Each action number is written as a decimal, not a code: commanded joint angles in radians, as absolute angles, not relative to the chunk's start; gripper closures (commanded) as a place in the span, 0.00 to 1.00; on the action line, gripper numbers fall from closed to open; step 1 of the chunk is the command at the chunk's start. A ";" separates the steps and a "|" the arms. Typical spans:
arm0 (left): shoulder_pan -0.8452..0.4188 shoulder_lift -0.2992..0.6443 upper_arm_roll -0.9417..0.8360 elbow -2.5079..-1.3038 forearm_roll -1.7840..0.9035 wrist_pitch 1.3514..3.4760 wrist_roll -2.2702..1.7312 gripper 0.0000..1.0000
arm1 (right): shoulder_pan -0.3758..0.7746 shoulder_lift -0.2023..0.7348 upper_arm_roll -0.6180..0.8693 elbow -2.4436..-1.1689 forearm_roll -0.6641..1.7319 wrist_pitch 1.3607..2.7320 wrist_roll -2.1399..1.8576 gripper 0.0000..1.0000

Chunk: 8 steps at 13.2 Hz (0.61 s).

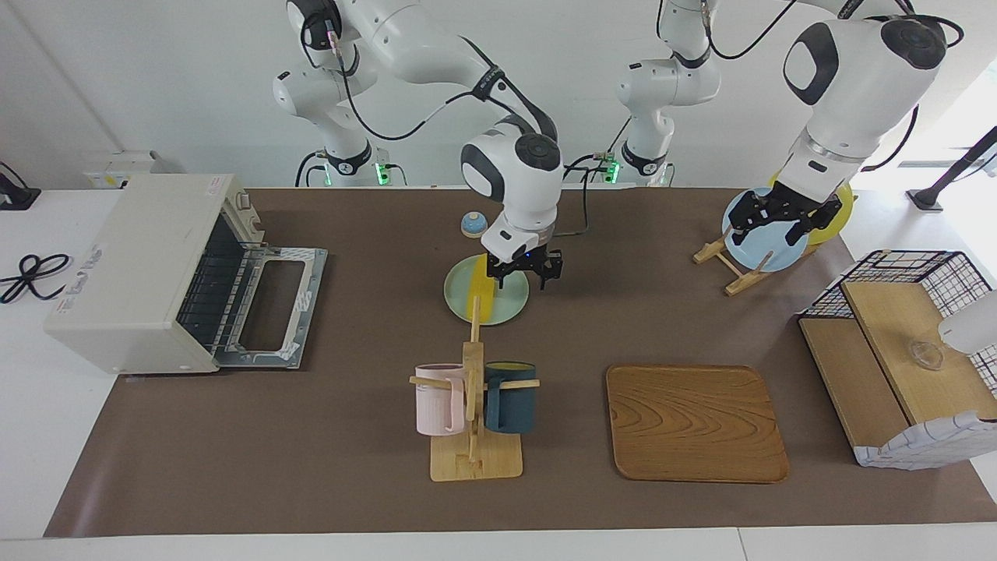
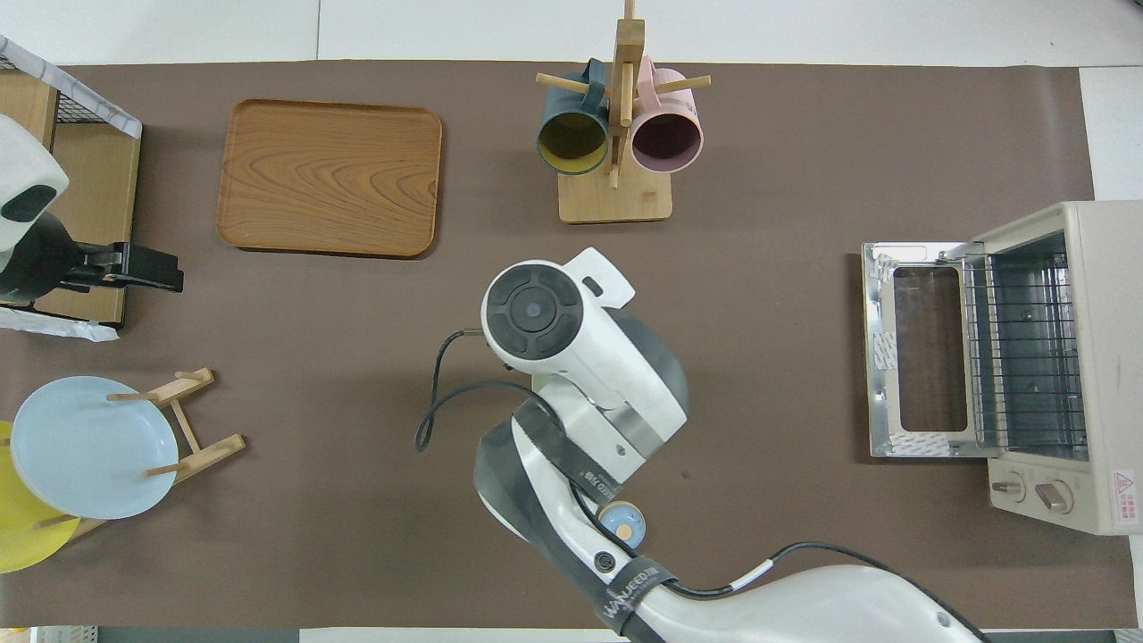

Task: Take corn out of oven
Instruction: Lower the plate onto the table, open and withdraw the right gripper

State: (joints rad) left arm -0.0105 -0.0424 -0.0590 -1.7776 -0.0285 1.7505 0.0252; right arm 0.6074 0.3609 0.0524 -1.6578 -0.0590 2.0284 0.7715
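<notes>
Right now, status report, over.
Right tool open over pale green round plate. Long yellow corn cob on that plate, out of cream-white toaster oven. Left tool waiting. Nothing blocking.

Corn [image 1: 481, 294] partly hidden by mug rack [image 1: 473, 366]; perhaps right claw [image 1: 523, 273] too.

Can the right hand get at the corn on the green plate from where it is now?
Probably yes. The right hand hangs open just over the pale green plate, and the corn lies uncovered on it. The mug rack stands close by, farther from the robots, but not between them.
</notes>
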 commanded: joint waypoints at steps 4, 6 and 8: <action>-0.129 -0.049 -0.061 -1.853 -0.107 1.816 0.034 0.00 | 0.352 0.094 0.060 -1.684 0.067 1.694 0.548 0.00; -0.193 -0.046 -0.061 -1.878 -0.117 1.853 0.031 0.00 | 0.292 0.042 0.060 -1.684 0.069 1.639 0.490 0.00; -0.267 -0.032 -0.061 -1.890 -0.133 1.870 -0.001 0.00 | 0.258 -0.004 0.057 -1.684 0.071 1.576 0.469 0.00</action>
